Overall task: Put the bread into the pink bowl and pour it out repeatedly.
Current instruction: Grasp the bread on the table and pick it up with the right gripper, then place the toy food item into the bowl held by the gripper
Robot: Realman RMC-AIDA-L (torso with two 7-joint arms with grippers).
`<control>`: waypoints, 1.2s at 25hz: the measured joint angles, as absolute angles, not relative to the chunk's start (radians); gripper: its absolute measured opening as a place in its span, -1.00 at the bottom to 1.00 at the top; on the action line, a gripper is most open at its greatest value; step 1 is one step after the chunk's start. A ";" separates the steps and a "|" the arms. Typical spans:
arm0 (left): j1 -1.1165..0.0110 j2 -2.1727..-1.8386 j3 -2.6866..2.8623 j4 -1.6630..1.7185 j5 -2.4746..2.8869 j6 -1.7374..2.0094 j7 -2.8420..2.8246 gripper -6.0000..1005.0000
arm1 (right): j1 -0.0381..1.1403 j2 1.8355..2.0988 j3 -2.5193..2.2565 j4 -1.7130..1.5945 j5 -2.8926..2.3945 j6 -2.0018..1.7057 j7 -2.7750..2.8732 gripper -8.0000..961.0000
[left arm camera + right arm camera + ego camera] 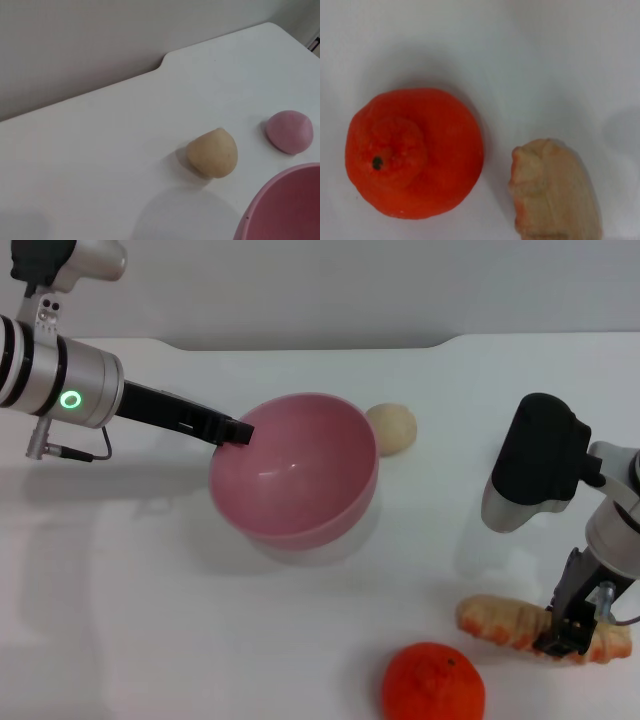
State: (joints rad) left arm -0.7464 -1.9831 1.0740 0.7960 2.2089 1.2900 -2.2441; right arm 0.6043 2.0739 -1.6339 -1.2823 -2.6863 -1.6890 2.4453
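The pink bowl (300,480) is tipped, its opening facing me, and nothing lies inside it. My left gripper (240,432) is shut on its rim at the far left; part of the rim (290,210) shows in the left wrist view. The bread (495,620), a ridged orange-and-cream roll, lies flat on the white table near the front right. My right gripper (578,625) is down over the roll's right half, straddling it. One end of the bread (555,195) shows in the right wrist view.
A round orange fruit (433,682) (412,152) sits just left of the bread at the front edge. A small beige ball (392,427) (212,152) rests behind the bowl, with a small pink ball (289,131) beside it. The table's back edge (300,345) meets a grey wall.
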 joint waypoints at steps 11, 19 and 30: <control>-0.747 -1.981 1.075 0.798 2.209 1.290 -2.244 -0.90 | 0.583 2.074 -1.625 -1.356 -2.686 -1.689 2.451 -0.53; -0.747 -1.979 1.074 0.799 2.209 1.292 -2.239 -0.90 | 0.531 2.078 -1.584 -1.519 -2.682 -1.697 2.462 -0.62; -0.748 -1.982 1.075 0.796 2.209 1.291 -2.231 -0.90 | 0.488 2.086 -1.412 -1.893 -2.614 -1.632 2.474 -0.64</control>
State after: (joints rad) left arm -0.7484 -1.9824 1.0749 0.7962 2.2089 1.2909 -2.2311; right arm 0.4881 2.0859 -1.4124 -1.8929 -2.6143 -1.6322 2.4736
